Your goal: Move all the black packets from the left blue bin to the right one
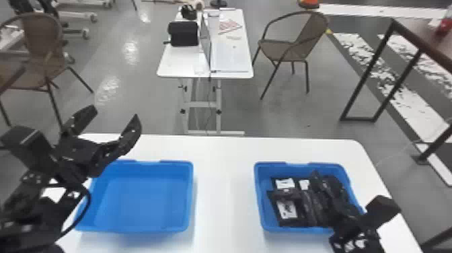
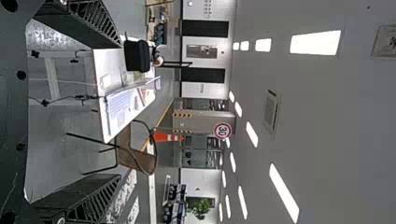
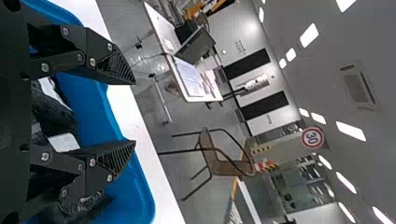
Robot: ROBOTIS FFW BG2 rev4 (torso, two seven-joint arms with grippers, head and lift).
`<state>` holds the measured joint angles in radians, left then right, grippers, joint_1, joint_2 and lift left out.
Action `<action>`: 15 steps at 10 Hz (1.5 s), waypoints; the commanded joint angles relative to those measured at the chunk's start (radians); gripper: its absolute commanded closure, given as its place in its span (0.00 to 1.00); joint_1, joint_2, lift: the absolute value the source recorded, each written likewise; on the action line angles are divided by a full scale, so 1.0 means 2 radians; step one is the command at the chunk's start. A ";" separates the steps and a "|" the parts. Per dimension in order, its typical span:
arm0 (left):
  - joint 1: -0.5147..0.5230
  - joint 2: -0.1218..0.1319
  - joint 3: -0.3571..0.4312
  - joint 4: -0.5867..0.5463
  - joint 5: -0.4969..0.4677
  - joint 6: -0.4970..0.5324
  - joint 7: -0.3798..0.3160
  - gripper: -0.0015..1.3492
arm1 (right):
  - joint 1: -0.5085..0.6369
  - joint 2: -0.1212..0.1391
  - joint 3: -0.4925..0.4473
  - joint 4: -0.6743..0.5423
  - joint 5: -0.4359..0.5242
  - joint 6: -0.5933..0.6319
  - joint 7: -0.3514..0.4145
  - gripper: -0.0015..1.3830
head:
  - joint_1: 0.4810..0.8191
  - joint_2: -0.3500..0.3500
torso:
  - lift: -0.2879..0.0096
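The far edge of the white table (image 1: 222, 151) is seen behind both bins, and its rounded far right corner lies beyond the right blue bin (image 1: 260, 202). Between the right blue bin and the left blue bin (image 1: 190, 198), an open strip of white surface is left for moving. Behind the bins, a narrower strip is left up to the far edge. The right blue bin is placed near the table's right edge; the far left part of the left blue bin is covered by the left arm (image 1: 70, 175).

Black packets (image 1: 291, 222) with white labels (image 1: 285, 183) are piled in the right blue bin, while the floor of the left blue bin shows only blue. Farther away, a smaller white table (image 1: 232, 60) stands on the grey floor (image 1: 134, 101), with a black case (image 1: 183, 33) on it and a brown chair (image 1: 296, 50) at its right. In the left wrist view, an orange cone (image 2: 161, 136) and ceiling lights (image 2: 315, 42) are also seen.

The left gripper (image 1: 113, 116) is held raised high above the table's left side, near the left blue bin, with its fingers (image 2: 88, 198) spread. The right gripper (image 1: 331, 185) is held low over the right blue bin. Its fingers (image 3: 109, 65) are spread too, and the blue wall is seen between them; whether any packet is touched cannot be told.
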<state>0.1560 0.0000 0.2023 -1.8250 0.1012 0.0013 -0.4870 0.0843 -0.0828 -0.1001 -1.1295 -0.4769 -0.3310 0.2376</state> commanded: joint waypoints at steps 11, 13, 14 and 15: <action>0.250 -0.001 -0.055 -0.099 -0.048 -0.060 0.160 0.05 | 0.283 0.042 -0.047 -0.257 0.155 -0.114 0.022 0.29 | 0.63 0.41 | 0.97; 0.247 0.077 -0.117 -0.099 -0.002 -0.057 0.249 0.05 | 0.285 0.042 -0.048 -0.254 0.153 -0.114 0.033 0.29 | 0.63 0.39 | 0.97; 0.248 0.111 -0.141 -0.098 0.017 -0.064 0.293 0.05 | 0.285 0.042 -0.048 -0.254 0.153 -0.114 0.035 0.30 | 0.63 0.37 | 0.97; 0.248 0.133 -0.156 -0.098 0.027 -0.069 0.317 0.06 | 0.285 0.042 -0.048 -0.257 0.153 -0.114 0.035 0.30 | 0.63 0.37 | 0.97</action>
<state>0.6515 0.2382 -0.0898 -2.0224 0.1404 -0.1311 0.1444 0.6535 0.0000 -0.1963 -1.6397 -0.1705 -0.5584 0.3068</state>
